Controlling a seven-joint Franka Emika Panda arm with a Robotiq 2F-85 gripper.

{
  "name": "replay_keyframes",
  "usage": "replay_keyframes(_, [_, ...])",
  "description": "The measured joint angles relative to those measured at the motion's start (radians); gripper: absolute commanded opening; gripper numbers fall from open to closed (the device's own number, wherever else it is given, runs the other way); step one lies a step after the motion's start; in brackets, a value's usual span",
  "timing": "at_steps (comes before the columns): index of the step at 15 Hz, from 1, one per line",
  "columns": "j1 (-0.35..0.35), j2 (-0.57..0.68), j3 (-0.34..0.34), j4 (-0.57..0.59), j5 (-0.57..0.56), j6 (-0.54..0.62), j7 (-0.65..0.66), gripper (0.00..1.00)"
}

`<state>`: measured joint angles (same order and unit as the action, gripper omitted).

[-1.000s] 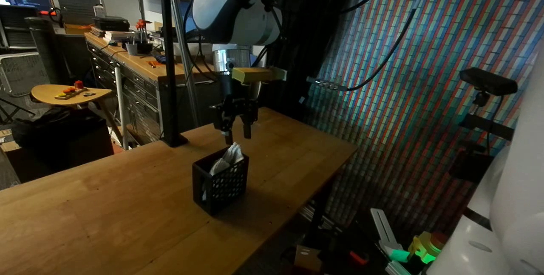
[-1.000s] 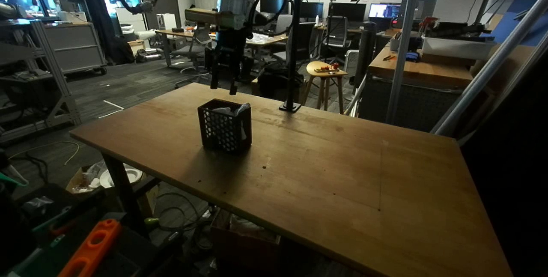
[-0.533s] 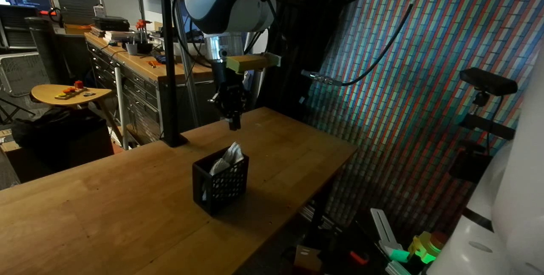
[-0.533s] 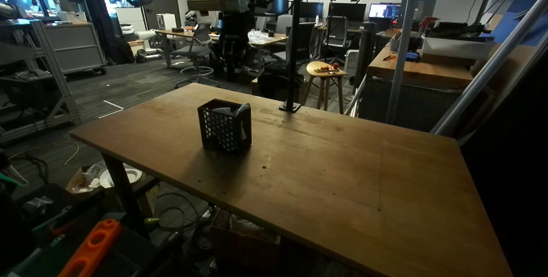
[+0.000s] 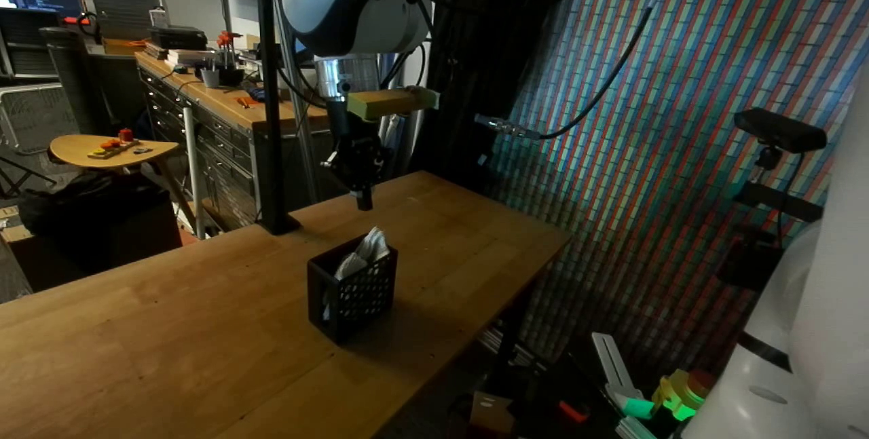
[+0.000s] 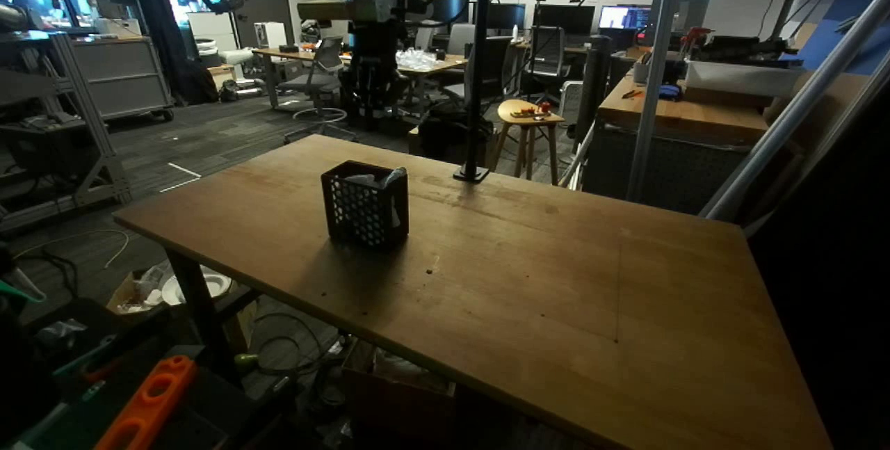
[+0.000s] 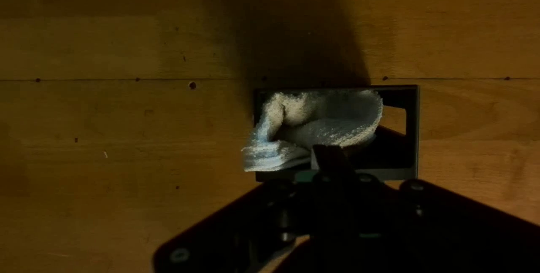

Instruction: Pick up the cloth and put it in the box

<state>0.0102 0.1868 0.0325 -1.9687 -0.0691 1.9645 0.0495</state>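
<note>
Hovering with hand (image 5: 364, 203) closed on nothing, clear of cloth (image 7: 320, 125) bunched inside box (image 7: 413, 138) toward 11 o'clock in wrist view, with box's long axis 9-to-3 o'clock and fold poking past rim near 8, likely placed, so probably just push it further in.

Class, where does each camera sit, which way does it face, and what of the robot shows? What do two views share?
In an exterior view: raised, looking down across the table, multicoloured backdrop at right; arm and gripper show.
In an exterior view: raised, looking down across it toward monitors; arm and gripper at top.
Wrist view: on the wrist, facing down onto the box and cloth; gripper at bottom.
Both exterior views share the table, box, cloth, stool and black pole.
</note>
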Motion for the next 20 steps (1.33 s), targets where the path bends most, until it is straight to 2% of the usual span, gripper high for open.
replay_keyframes(9, [0.008,0.045,0.000,-0.083,0.039,0.158,0.049,0.03])
replay_keyframes(20, [0.008,0.210,0.014,-0.118,0.162,0.342,0.048,0.05])
